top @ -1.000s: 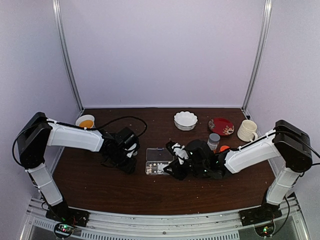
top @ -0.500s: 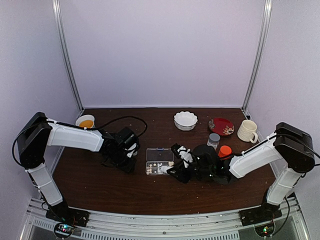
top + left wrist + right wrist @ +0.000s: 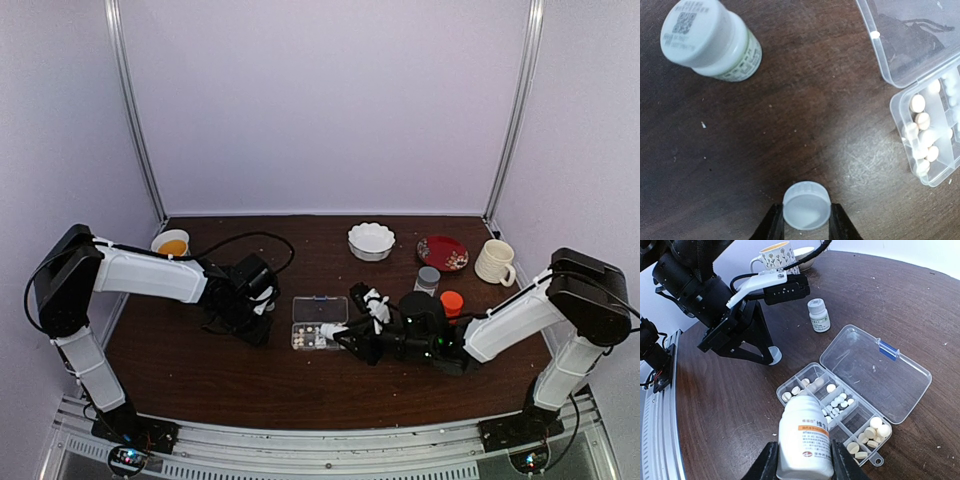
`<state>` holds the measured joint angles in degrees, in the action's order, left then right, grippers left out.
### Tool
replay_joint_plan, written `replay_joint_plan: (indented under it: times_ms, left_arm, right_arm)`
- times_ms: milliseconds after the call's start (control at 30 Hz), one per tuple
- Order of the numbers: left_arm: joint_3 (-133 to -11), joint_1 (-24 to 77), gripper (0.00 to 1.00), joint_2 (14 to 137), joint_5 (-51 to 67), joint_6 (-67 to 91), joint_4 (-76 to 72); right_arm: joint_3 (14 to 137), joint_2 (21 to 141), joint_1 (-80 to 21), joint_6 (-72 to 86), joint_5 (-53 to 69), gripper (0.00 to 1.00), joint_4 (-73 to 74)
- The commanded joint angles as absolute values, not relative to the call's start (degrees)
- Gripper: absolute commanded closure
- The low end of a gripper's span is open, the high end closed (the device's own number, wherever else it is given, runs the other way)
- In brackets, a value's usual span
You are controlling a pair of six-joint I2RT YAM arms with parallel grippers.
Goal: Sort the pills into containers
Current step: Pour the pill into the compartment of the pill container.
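Pinching a labelled bottle (image 3: pixel 805 440), the right tool (image 3: pixel 804 462) hangs at the near edge of the open organizer box (image 3: pixel 870 375), whose compartments hold pale pills (image 3: pixel 839 401). Beyond it, the left tool (image 3: pixel 806 222) grips a white cap (image 3: pixel 806 205) on the worktop (image 3: pixel 790 115), near a small bottle (image 3: pixel 710 40).

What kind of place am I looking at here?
Likely a robot test booth: plain white walls enclose a brown table, with a pill box between the left arm and right arm.
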<state>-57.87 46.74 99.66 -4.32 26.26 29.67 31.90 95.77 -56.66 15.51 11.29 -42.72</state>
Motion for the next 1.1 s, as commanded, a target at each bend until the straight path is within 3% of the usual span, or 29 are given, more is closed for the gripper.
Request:
replay_joint_plan:
  times_ms: [0,233,533,800,933,1067]
  left_arm:
    - [-58.4,47.2,0.84,98.0,-4.6,26.4,29.3]
    - [-58.6,47.2,0.88,96.9,-4.5,26.4,29.9]
    - [-60.2,47.3,0.9,93.4,-3.3,26.8,32.4]
    - [-64.0,47.4,0.89,78.0,6.9,28.2,32.8]
    - [-67.3,47.4,0.89,71.6,13.5,29.9,31.7]
    - [-70.1,47.4,0.89,68.2,18.6,32.3,30.3]
  right_arm:
    - [30.3,93.5,-56.7,16.2,11.2,1.0,-49.5]
    - [26.2,89.3,-56.6,15.2,11.0,1.0,-57.6]
    - [26.6,79.8,-56.7,11.6,12.0,1.0,-54.2]
    - [26.9,71.5,-56.7,9.4,15.7,1.0,-55.7]
    - [26.1,67.2,-56.7,9.8,17.7,1.0,-64.1]
    - [31.0,62.4,-56.8,9.3,19.8,1.0,-62.9]
